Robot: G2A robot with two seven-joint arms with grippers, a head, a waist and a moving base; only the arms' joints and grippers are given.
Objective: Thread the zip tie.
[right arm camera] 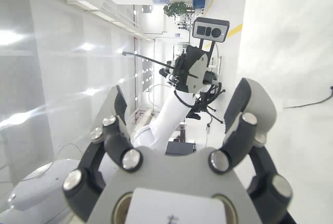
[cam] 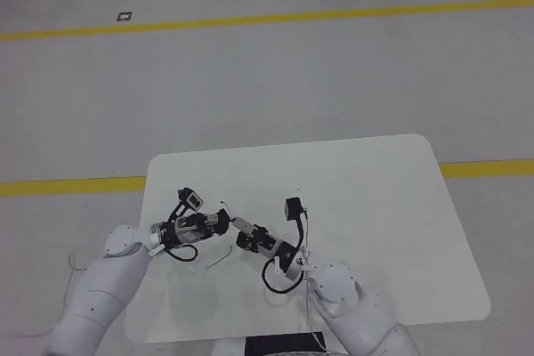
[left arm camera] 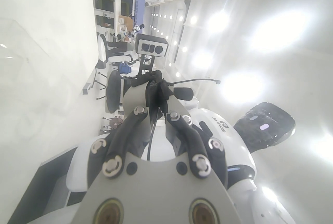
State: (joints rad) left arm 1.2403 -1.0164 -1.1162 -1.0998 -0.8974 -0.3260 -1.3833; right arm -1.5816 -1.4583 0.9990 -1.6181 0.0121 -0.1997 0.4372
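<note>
While the left gripper (left arm camera: 155, 79) clamps the zip tie (left arm camera: 195, 81), the right gripper (right arm camera: 180, 91) just right of it stands spread open.

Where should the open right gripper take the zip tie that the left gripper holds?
Probably on the long free stretch of the zip tie, just behind its head. The left gripper clamps it near the other end, leaving only a short stub there. The right gripper faces it, so come straight on, shifted toward the head, jaws either side of the strap.
</note>
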